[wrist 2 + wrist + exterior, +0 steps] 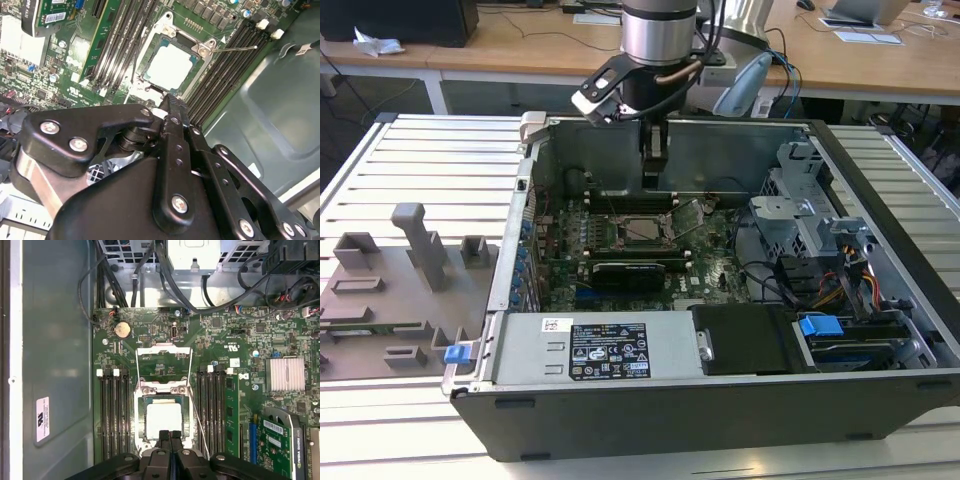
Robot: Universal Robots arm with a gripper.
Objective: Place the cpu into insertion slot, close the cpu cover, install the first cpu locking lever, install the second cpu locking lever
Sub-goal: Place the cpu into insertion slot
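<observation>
Can't see the socket edge under the tool in first wrist view. Same in second wrist view, behind the tool's black body, plus much of the board. Can't follow the arm past the exterior view's top edge.

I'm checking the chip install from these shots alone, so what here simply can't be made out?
- Cover edge nearest the hand: hidden by the hand in the first wrist view.
- Lever ends: too thin in the first wrist view to tell if hooked.
- Chip in the exterior view: too small to tell it from the cover.
- Board: cut off by the first wrist view's edge.
</observation>
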